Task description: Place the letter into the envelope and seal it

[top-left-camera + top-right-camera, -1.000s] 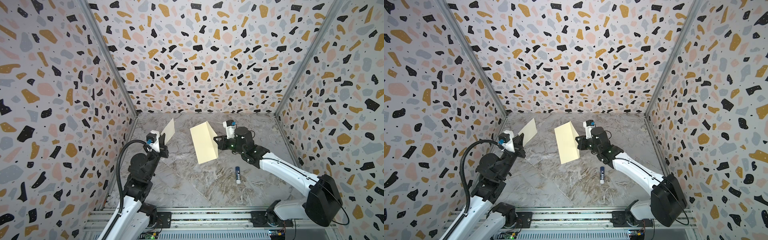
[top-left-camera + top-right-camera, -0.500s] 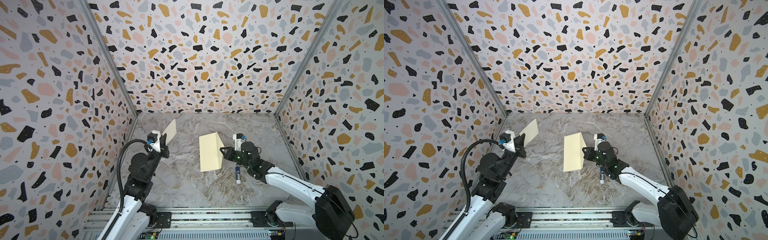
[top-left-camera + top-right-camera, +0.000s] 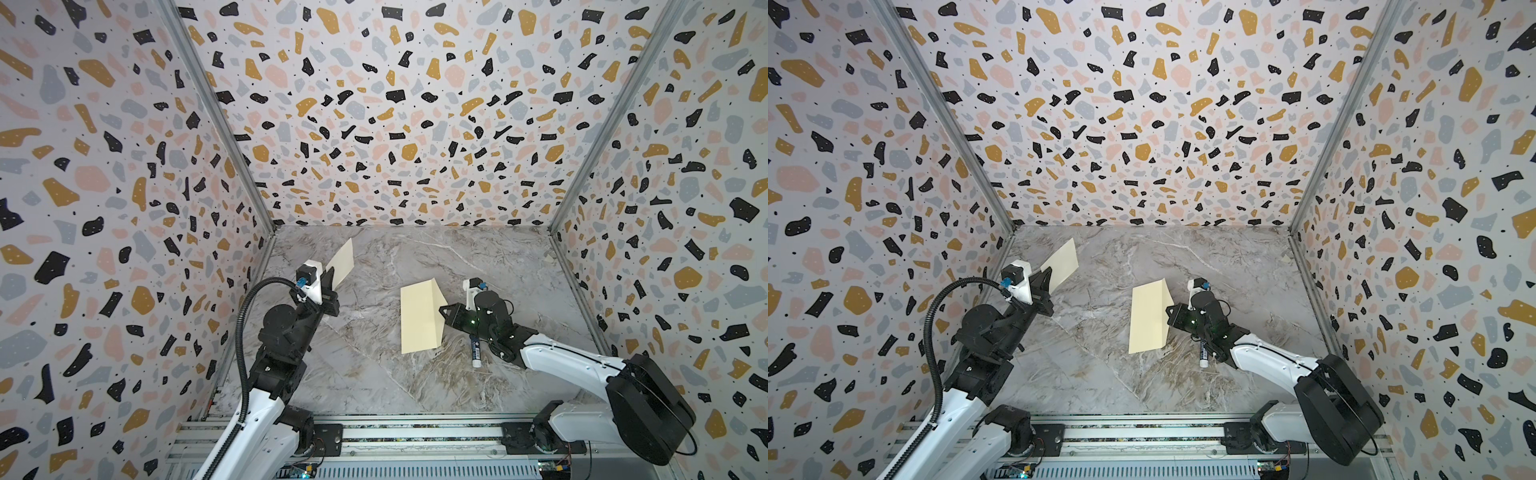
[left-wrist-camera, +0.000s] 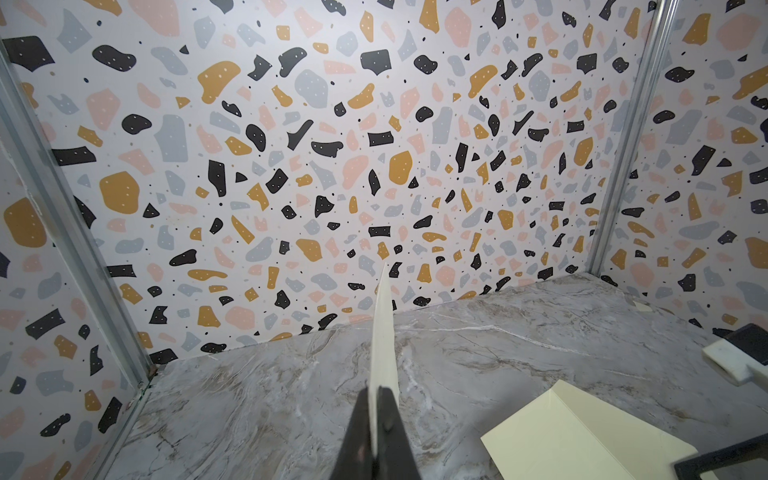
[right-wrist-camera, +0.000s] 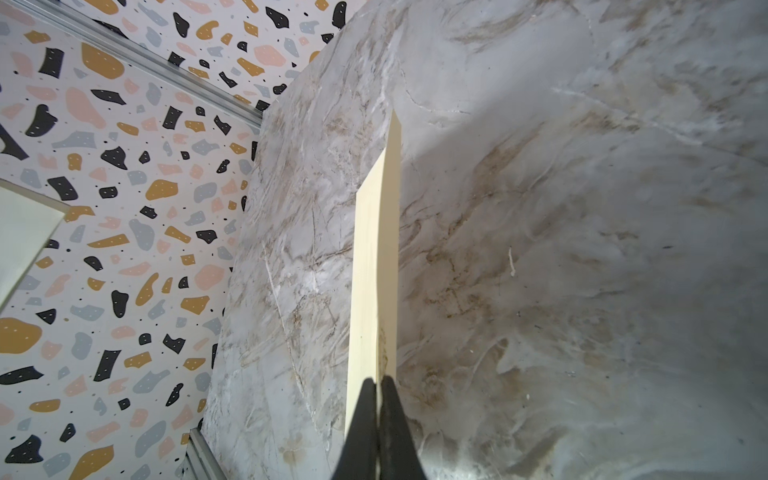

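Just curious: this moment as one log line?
left gripper: shut on letter | right gripper: shut on envelope | glue stick: on table

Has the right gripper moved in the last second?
Yes. The right gripper, shut on the envelope, has swung closer to the glue stick, which has not shifted in both top views.

A marble-patterned tabletop [image 3: 365, 374] sits boxed in by terrazzo-print walls [image 3: 395, 124] joined at aluminium corner posts [image 3: 216, 116]. On the right half of the surface lies a slim dark-blue tube with a white end [image 3: 475, 353], lengthwise front to back. A small pale scrap [image 3: 549, 258] rests by the far right wall. A slotted metal rail [image 3: 415, 432] runs along the front edge.
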